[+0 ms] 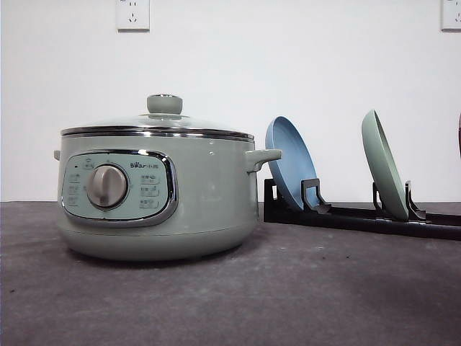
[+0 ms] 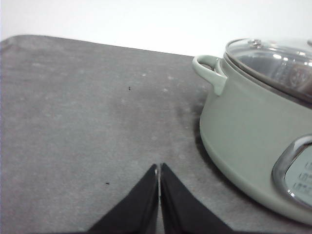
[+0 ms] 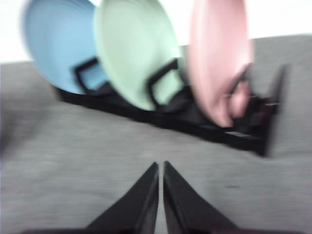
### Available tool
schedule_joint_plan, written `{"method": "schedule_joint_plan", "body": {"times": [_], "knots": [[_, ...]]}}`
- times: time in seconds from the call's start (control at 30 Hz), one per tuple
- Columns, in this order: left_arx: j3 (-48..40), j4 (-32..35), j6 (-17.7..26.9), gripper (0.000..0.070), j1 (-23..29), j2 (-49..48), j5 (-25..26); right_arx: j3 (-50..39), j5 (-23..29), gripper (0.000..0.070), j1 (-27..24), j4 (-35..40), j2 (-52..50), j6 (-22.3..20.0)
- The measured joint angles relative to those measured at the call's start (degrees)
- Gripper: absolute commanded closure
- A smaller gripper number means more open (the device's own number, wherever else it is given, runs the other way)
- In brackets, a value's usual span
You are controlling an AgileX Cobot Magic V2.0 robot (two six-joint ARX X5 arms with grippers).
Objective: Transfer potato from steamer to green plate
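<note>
The sage-green steamer [image 1: 155, 191] stands on the dark table at the left with its glass lid on; the potato is hidden. In the left wrist view the steamer [image 2: 253, 122] sits beside my left gripper [image 2: 159, 168], whose black fingers are shut on nothing over bare table. The green plate [image 1: 384, 166] stands on edge in a black rack at the right. The right wrist view is blurred; my right gripper [image 3: 161, 165] is shut and empty, a short way in front of the green plate [image 3: 136, 51] in the rack.
A blue plate [image 1: 292, 162] stands upright in the black rack [image 1: 360, 216] left of the green one. A pink plate [image 3: 219, 58] stands on the green plate's other side. The grey table [image 1: 288, 303] stretches open in front of the rack and steamer.
</note>
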Motion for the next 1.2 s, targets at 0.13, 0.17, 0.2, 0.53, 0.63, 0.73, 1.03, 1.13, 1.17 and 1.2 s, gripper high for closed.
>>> {"method": "schedule_joint_plan", "body": {"times": [0.13,0.17,0.2,0.53,0.63,0.73,1.03,1.13,1.17,1.2], "knots": [[0.5,-0.7,-3.8,0.0699,0.0,0.6,0.0,1.1,-1.0,0.0696,0.2,-0.9,0.0,4.8],[1.2,-1.5,-5.1,0.0699,0.0,1.1,0.0,2.0,-1.0,0.0696,0.2,-1.1,0.0,6.0],[2.1,-1.6,-6.2,0.0699,0.0,1.6,0.0,2.9,-1.0,0.0696,0.2,-1.1,0.0,7.0],[18.8,-3.0,-12.0,0.0699,0.0,14.1,1.4,18.0,-3.4,0.0696,0.2,-9.7,3.8,14.0],[25.5,-5.6,-11.7,0.0699,0.0,19.6,3.4,23.9,-6.5,0.0696,0.2,-11.3,6.7,14.3],[32.7,-8.3,-11.2,0.0699,-0.4,25.1,5.1,30.2,-9.9,0.0696,0.2,-12.7,10.3,14.3],[50.0,-15.7,-7.9,0.0699,-5.5,37.7,12.3,45.7,-17.8,0.0696,0.2,-17.2,22.9,10.2],[54.1,-18.9,-6.5,0.0699,-6.9,40.0,15.1,49.2,-19.4,0.0696,0.9,-18.2,25.1,7.6],[55.8,-20.8,-5.8,0.0699,-7.3,41.0,15.9,50.0,-19.7,0.0696,1.3,-18.5,25.6,6.7],[57.4,-22.6,-5.1,0.0699,-7.7,42.0,16.8,50.8,-20.2,0.0696,1.7,-18.7,26.1,5.9]]}}
